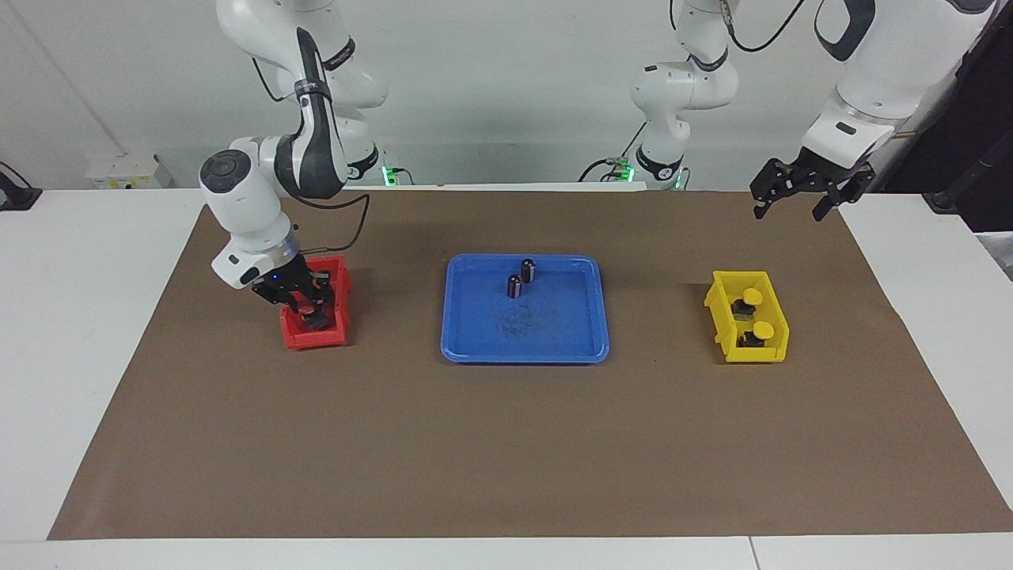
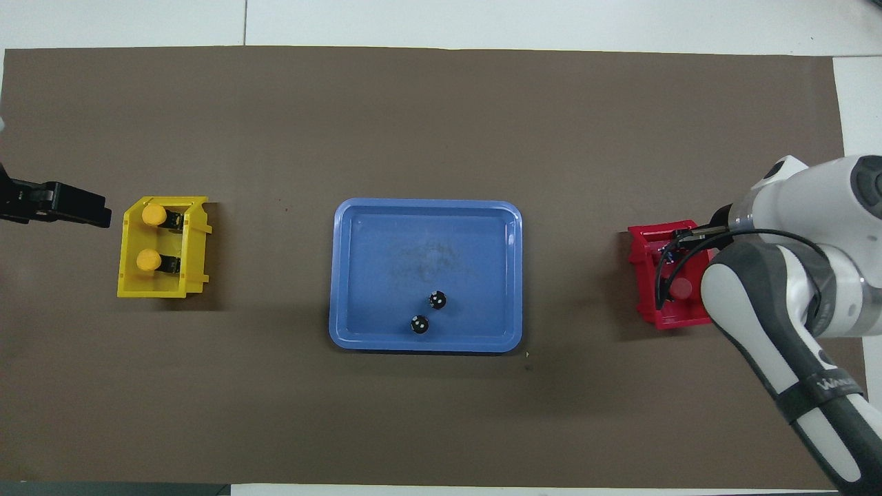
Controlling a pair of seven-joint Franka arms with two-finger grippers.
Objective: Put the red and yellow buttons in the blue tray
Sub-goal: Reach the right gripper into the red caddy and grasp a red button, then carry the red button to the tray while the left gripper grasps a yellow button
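A brown mat (image 1: 506, 443) covers the table. Near the robots, two dark capless cylinders (image 1: 521, 279) stand upright in the blue tray (image 1: 554, 332), at its robot-side edge. The tray sits mid-table, between two small bins and well apart from both. At the left arm's end, the yellow bin (image 1: 722, 313) holds two yellow buttons (image 1: 752, 297), caps showing. The left gripper (image 1: 806, 198) hangs in the air with fingers spread, above the mat and clear of that bin. At the right arm's end, the right gripper (image 1: 305, 305) is just above the red bin (image 1: 336, 273); whether it grips anything cannot be told. One red button (image 2: 681, 288) shows overhead beside the arm, which hides part of the bin.
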